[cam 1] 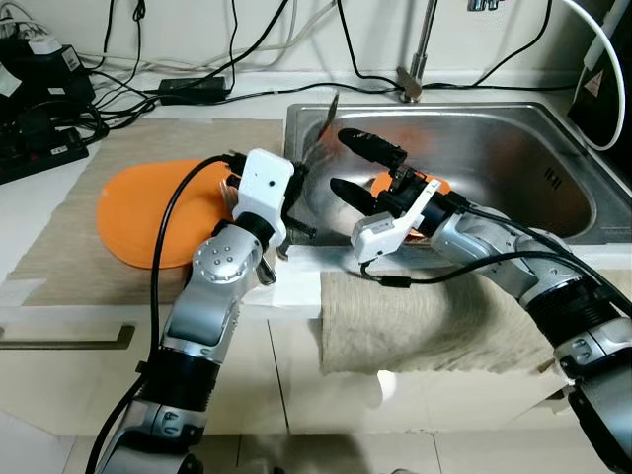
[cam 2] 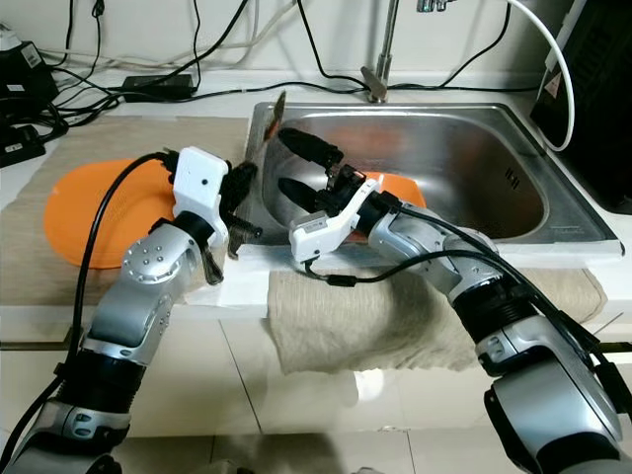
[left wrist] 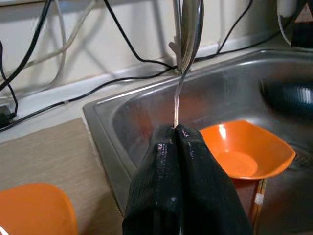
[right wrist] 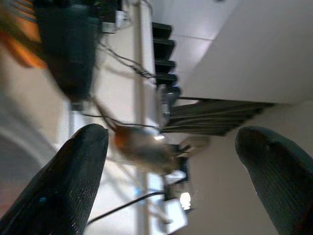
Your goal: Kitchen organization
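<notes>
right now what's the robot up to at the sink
The left tool is shut on a spoon, holding it upright over the sink's left edge. The right tool hangs open beside it, above an orange bowl in the basin. An orange plate lies on the mat to the left.

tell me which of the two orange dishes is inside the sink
The orange bowl is the one in the sink, beside the open right gripper. The other, a flat orange plate, lies on the mat left of the sink.
</notes>
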{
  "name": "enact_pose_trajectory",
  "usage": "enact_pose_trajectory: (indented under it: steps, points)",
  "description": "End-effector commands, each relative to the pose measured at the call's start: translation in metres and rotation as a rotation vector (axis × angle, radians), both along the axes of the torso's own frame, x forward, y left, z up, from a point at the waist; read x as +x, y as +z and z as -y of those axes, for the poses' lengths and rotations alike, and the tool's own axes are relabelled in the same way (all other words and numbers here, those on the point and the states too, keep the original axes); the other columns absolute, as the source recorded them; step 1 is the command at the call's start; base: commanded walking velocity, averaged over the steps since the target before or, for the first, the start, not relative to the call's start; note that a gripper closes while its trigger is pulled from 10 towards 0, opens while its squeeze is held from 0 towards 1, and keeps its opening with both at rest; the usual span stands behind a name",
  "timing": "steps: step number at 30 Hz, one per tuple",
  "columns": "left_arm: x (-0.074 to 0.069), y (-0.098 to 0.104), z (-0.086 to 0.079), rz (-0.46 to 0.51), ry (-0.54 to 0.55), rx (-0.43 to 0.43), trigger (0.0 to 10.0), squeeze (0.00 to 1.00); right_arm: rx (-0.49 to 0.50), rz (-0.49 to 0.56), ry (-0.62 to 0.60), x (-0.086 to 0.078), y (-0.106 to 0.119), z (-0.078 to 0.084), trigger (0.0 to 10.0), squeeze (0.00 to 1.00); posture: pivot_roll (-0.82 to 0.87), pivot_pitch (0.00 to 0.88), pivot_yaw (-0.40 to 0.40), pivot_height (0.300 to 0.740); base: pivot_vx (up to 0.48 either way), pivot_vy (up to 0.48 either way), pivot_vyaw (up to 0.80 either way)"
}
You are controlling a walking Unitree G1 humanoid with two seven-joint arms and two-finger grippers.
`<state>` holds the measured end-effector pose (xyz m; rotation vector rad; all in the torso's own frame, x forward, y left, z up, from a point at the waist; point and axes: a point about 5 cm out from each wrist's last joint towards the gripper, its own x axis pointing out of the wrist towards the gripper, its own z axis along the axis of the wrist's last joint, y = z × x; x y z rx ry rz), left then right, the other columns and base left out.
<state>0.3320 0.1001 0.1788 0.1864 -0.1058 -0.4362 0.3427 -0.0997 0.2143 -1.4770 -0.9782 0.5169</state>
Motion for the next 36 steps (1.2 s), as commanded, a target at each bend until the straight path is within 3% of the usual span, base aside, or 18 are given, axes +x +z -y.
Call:
enact_pose_trajectory:
  steps: [1, 8, 15, 19, 20, 21, 22, 24, 36]
  points:
    - [0.001, 0.014, 0.004, 0.047, -0.025, 0.029, 0.0, 0.00, -0.031, 0.024, 0.014, 0.001, 0.001, -0.002, 10.0, 1.00, 0.00, 0.000, 0.043, 0.740, 0.000, 0.000, 0.00]
    - [-0.005, 0.028, 0.010, 0.124, -0.094, 0.055, 0.0, 0.00, -0.066, 0.063, 0.007, 0.005, 0.003, 0.000, 10.0, 1.00, 0.00, 0.000, 0.044, 0.740, 0.000, 0.000, 0.00]
    - [-0.020, 0.050, 0.023, 0.234, -0.218, 0.013, 0.0, 0.00, -0.082, 0.103, -0.014, 0.011, 0.003, 0.004, 10.0, 1.00, 0.00, 0.000, 0.041, 0.740, 0.000, 0.000, 0.00]
    - [-0.024, 0.049, 0.027, 0.237, -0.262, 0.040, 0.0, 0.00, -0.062, 0.153, -0.012, 0.011, 0.010, 0.003, 10.0, 1.00, 0.00, 0.000, 0.041, 0.740, 0.000, 0.000, 0.00]
    - [-0.025, 0.048, 0.028, 0.231, -0.262, 0.041, 0.0, 0.00, -0.055, 0.163, -0.006, 0.011, 0.011, 0.003, 10.0, 0.69, 0.00, 0.000, 0.041, 0.740, 0.000, 0.000, 0.00]
    - [-0.025, 0.046, 0.028, 0.226, -0.265, 0.046, 0.0, 0.00, -0.050, 0.171, -0.002, 0.011, 0.013, 0.002, 10.0, 0.15, 0.00, 0.000, 0.041, 0.740, 0.000, 0.000, 0.00]
    - [-0.025, 0.046, 0.028, 0.226, -0.265, 0.046, 0.0, 0.00, -0.050, 0.171, -0.002, 0.011, 0.013, 0.002, 10.0, 0.15, 0.00, 0.000, 0.041, 0.740, 0.000, 0.000, 0.00]
    - [-0.025, 0.042, 0.030, 0.215, -0.273, 0.062, 0.0, 0.00, -0.038, 0.191, 0.008, 0.011, 0.017, 0.000, 10.0, 0.00, 0.00, 0.000, 0.042, 0.740, 0.000, 0.000, 0.00]
    - [-0.031, 0.036, 0.034, 0.219, -0.324, 0.124, 0.0, 0.00, -0.010, 0.228, 0.025, 0.011, 0.023, -0.004, 10.0, 0.00, 0.00, 0.000, 0.046, 0.740, 0.000, 0.000, 0.00]
